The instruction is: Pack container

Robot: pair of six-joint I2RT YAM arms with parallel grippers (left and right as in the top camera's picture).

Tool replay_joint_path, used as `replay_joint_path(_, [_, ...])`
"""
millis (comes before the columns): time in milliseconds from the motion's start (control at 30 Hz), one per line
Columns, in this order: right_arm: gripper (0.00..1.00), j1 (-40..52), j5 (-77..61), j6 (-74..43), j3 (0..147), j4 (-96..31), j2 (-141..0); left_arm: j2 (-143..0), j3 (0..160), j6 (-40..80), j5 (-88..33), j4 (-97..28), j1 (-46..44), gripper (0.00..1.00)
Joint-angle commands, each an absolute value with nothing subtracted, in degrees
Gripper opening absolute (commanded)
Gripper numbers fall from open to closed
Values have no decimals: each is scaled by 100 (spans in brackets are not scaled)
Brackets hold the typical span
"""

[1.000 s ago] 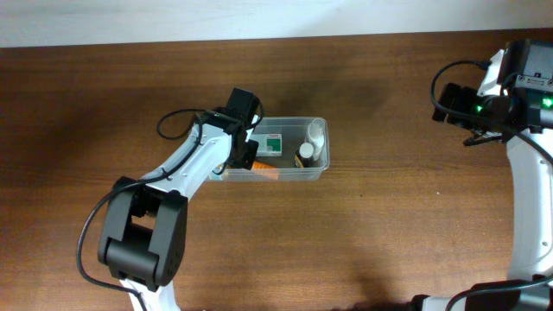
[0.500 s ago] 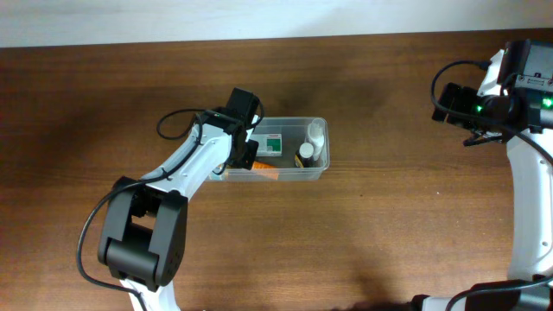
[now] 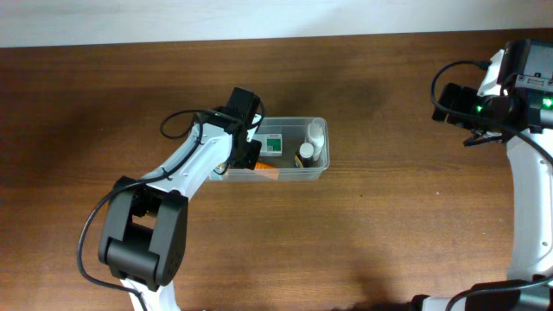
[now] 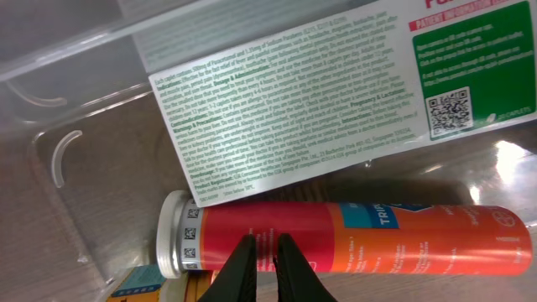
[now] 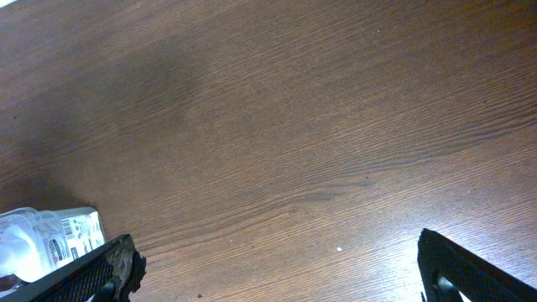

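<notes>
The container (image 3: 327,149) sits a little left of centre, nearer the bench's (image 3: 389,242) far edge than the near one. Its long axis runs parallel to that far edge and its open top faces up. The left gripper (image 4: 266,258) is down inside the container's left end, fingers pinched almost together with nothing between them, tips right over an orange tube (image 4: 377,235). From overhead that tube is only a sliver along the near wall. The wrist camera shows it lying flat, white cap toward the frame's left, beside a printed box (image 4: 294,109). The overhead gives the white bottle (image 3: 315,132) and white-capped dark bottle (image 3: 305,154) at the right end. The right gripper (image 5: 277,252) is well apart, by the right edge toward the far corner, fingers spread wide over bare wood, holding nothing. Its camera catches a clear labelled bottle (image 5: 46,243) at the frame's lower left, which the overhead shows too.
</notes>
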State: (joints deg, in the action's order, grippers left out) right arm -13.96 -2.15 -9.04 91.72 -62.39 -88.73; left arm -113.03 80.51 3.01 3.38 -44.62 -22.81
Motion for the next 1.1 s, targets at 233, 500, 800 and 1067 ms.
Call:
replay_joint_path(233, [98, -1428, -165, -952, 9194, -6222, -8871, -11441, 8149, 316, 165, -4552, -2403, 10])
replay_joint_path(500, [98, -1428, -165, -950, 9194, -6222, -8871, -11441, 8182, 292, 126, -4554, -2401, 10])
replay_joint_path(800, [98, -1428, -165, -952, 9194, -6222, -8871, -11430, 8829, 169, 123, -4967, -2403, 10])
replay_joint_path(1067, [98, -1428, -165, -952, 9194, -6222, -8871, -11395, 9233, 163, 128, -5570, -2401, 9])
